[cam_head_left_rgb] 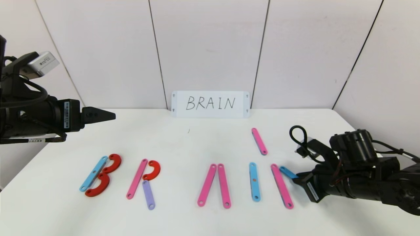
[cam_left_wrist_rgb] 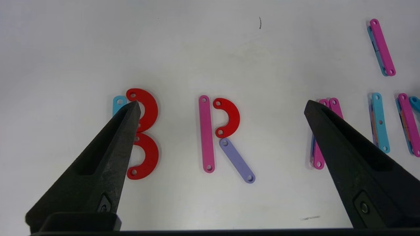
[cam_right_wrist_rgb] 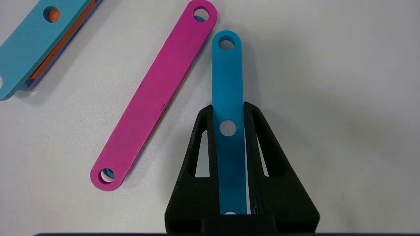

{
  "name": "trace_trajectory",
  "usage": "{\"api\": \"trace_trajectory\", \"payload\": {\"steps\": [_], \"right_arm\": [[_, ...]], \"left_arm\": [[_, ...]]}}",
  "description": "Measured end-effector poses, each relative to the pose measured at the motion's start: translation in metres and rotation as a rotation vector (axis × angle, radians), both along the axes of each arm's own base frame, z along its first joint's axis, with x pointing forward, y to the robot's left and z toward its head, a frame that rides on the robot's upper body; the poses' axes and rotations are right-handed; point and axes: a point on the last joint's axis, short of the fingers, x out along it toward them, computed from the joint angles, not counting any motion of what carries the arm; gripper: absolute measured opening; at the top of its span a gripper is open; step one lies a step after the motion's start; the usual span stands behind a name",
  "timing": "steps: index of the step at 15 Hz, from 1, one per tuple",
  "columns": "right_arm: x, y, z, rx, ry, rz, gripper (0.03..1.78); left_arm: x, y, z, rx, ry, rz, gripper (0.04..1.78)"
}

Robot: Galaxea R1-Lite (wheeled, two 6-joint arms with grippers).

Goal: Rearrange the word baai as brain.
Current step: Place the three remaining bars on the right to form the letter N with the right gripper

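Observation:
The plastic letters lie in a row on the white table (cam_head_left_rgb: 197, 144). There is a B of a blue strip (cam_head_left_rgb: 93, 173) and two red curves (cam_head_left_rgb: 111, 163), an R of a pink strip (cam_head_left_rgb: 136, 178), a red curve (cam_head_left_rgb: 152, 169) and a purple strip (cam_head_left_rgb: 148, 194), two leaning pink strips (cam_head_left_rgb: 207, 185), and an upright blue strip (cam_head_left_rgb: 254, 181). My right gripper (cam_right_wrist_rgb: 228, 108) is shut on a blue strip (cam_right_wrist_rgb: 226, 75), low over the table. The strip's free end is near the top of a slanted pink strip (cam_head_left_rgb: 281, 186). My left gripper (cam_left_wrist_rgb: 222, 105) is open, raised at the left.
A white card (cam_head_left_rgb: 210, 104) with handwritten "BRAIN" leans on the back wall. A spare pink strip (cam_head_left_rgb: 259, 141) lies behind the row, right of centre. The right arm (cam_head_left_rgb: 361, 177) takes up the table's right side.

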Motion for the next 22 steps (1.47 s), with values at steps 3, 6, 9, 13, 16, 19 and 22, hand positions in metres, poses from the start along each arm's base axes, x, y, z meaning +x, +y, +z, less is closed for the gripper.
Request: {"api": "trace_trajectory", "payload": {"steps": [3,6,9,13,16,19,22], "right_arm": [[0.002,0.002,-0.001,-0.005,-0.001,0.009,0.28],[0.004,0.003,-0.001,-0.008,-0.010,0.003,0.44],[0.003,0.002,-0.001,-0.011,-0.010,-0.001,0.86],[0.006,0.000,0.004,-0.013,-0.041,-0.020,1.49],[0.015,-0.004,0.025,0.005,-0.126,-0.052,1.71],[0.026,-0.002,0.046,0.026,-0.203,-0.059,1.73],[0.045,0.012,0.052,0.045,-0.242,-0.066,1.73]], "left_arm": [[0.000,0.000,0.000,0.000,-0.001,0.000,1.74],[0.000,0.000,0.000,0.000,-0.001,0.000,1.74],[0.000,0.000,0.001,0.000,-0.002,0.000,1.74],[0.000,0.000,0.001,0.000,-0.003,0.000,1.74],[-0.001,0.000,0.001,-0.001,-0.004,0.000,1.74],[-0.001,0.000,0.001,0.000,-0.006,0.000,1.74],[-0.002,0.000,0.001,-0.001,-0.007,0.000,1.74]]}}
